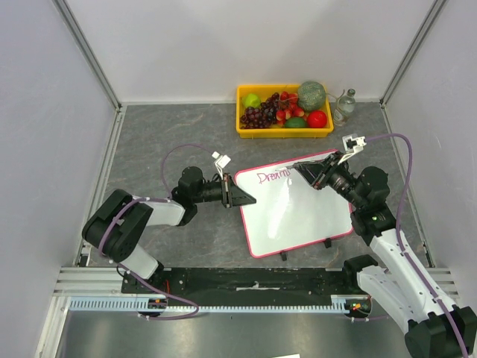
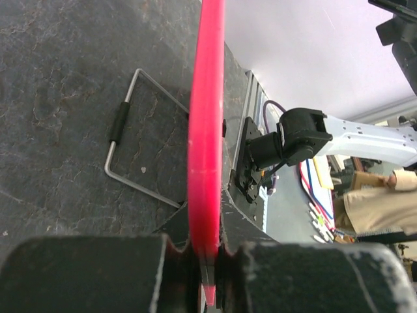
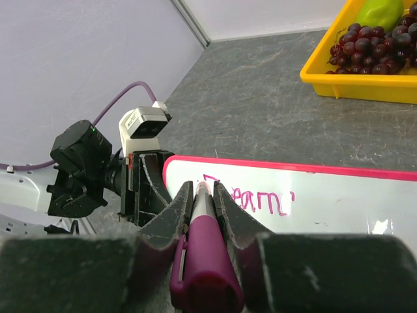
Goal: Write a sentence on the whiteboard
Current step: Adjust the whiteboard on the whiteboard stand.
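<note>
I count one whiteboard [image 1: 298,216] with one written word [image 1: 273,176] on it. Two arms are on my screen, so two grippers: one left gripper [image 1: 250,200] and one right gripper [image 1: 299,168]. There is one marker [image 3: 203,248]. I see one yellow tray [image 1: 268,133] holding one melon [image 1: 311,95], one round red fruit [image 1: 317,118] and one green apple [image 1: 252,100]. The grapes [image 1: 257,115] and strawberries [image 1: 287,112] are too small for me to count. Add one glass bottle [image 1: 344,106], two black clips [image 1: 282,256] and one wire stand [image 2: 119,122].
</note>
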`<state>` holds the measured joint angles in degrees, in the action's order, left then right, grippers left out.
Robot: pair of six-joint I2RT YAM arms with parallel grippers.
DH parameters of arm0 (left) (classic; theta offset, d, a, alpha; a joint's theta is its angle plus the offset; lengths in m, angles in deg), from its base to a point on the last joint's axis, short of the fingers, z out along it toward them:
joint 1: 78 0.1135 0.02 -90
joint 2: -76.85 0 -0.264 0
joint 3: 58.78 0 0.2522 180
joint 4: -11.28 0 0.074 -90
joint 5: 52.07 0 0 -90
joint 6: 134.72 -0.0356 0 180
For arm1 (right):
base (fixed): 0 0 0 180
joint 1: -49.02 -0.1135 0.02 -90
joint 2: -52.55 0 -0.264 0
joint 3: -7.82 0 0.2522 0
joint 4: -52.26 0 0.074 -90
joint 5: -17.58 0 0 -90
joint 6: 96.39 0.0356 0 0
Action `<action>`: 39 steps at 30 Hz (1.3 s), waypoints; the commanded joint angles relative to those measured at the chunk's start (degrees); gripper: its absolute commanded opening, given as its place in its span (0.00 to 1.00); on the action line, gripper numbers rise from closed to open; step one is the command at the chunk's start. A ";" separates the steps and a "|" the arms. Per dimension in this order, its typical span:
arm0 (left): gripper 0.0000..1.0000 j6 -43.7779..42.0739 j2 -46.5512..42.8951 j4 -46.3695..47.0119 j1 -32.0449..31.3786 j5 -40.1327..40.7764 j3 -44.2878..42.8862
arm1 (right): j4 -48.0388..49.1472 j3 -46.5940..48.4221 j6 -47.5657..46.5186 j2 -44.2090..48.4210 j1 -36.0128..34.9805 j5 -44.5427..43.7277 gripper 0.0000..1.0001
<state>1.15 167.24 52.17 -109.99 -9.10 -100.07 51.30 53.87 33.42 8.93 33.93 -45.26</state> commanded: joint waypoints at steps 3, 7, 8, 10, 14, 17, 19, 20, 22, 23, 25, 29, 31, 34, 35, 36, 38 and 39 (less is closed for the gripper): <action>0.02 -12.64 1.81 -17.82 -0.27 -13.79 -2.18 | 0.56 3.04 -1.49 -0.33 0.33 1.23 0.00; 0.02 -13.35 1.63 -20.28 0.78 -15.90 -2.62 | -0.05 3.39 -2.19 -0.50 0.33 1.14 0.00; 0.02 -13.70 1.72 -20.90 0.96 -16.34 -2.70 | -0.31 3.48 -2.46 -0.59 0.33 1.23 0.00; 0.02 -15.36 0.93 -24.14 1.23 -17.05 -2.97 | -0.32 3.83 -2.90 -1.38 0.33 1.93 0.00; 0.02 -17.30 -1.70 -27.66 2.63 -17.75 -2.27 | -0.84 4.53 -4.04 -1.91 0.33 2.20 0.00; 0.02 -17.57 -1.10 -28.11 2.63 -18.01 -2.53 | -1.28 5.06 -4.65 -2.26 0.41 2.29 0.00; 0.02 -17.74 -0.83 -28.11 2.72 -18.28 -2.53 | -1.90 5.32 -5.09 -2.18 0.33 2.37 0.00; 0.02 -17.92 -0.74 -28.28 2.81 -17.84 -2.53 | -2.33 5.50 -5.53 -2.26 0.33 2.46 0.00; 0.02 -17.92 -1.00 -28.81 2.98 -17.57 -2.53 | -3.30 5.67 -6.15 -2.35 0.33 2.37 0.00; 0.02 -17.92 -1.35 -28.73 2.98 -17.23 -2.44 | -3.65 5.68 -6.24 -2.26 0.33 2.37 0.00; 0.02 -17.92 -2.14 -28.90 2.90 -16.70 -2.70 | -3.66 5.50 -6.41 -2.35 0.33 2.37 0.00; 0.02 -17.30 -2.76 -29.60 2.28 -14.42 -4.72 | -3.57 5.06 -6.50 -2.61 0.33 1.85 0.00; 0.02 -16.95 -2.76 -29.43 1.67 -13.45 -6.21 | -3.39 5.23 -6.59 -2.79 0.33 1.93 0.00; 0.02 -16.34 -1.10 -29.43 0.44 -13.97 -9.11 | -3.39 5.24 -6.68 -2.88 0.33 1.85 0.00; 0.02 -16.34 -0.05 -29.34 -0.17 -14.32 -10.25 | -3.39 5.15 -6.76 -2.88 0.33 1.85 0.00; 0.02 -16.34 0.57 -29.51 -0.79 -14.41 -11.13 | -3.39 5.06 -6.77 -2.88 0.33 1.93 0.00; 0.02 -16.16 2.06 -29.52 -2.02 -14.32 -12.54 | -3.48 4.80 -6.85 -2.70 0.41 1.94 0.00; 0.02 -16.25 2.85 -29.60 -2.37 -14.32 -13.16 | -3.57 4.54 -6.77 -2.62 0.24 1.93 0.00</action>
<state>-11.55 166.84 27.50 -108.62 -20.38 -110.63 46.97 56.85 27.41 5.96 33.93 -43.80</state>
